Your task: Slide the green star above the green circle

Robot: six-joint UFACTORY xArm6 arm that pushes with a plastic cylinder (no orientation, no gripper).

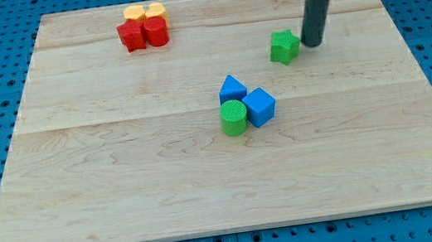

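Observation:
The green star (283,47) lies on the wooden board at the view's upper right. My tip (310,44) stands just to the star's right, touching or almost touching it. The green circle (234,118) sits near the board's middle, down and to the left of the star. It touches a blue triangle (232,88) above it and a blue cube (260,106) on its right.
A tight cluster sits at the view's top left: two yellow blocks (144,12) behind a red star-like block (132,36) and a red block (156,32). The board's edge (239,231) borders a blue pegboard surround.

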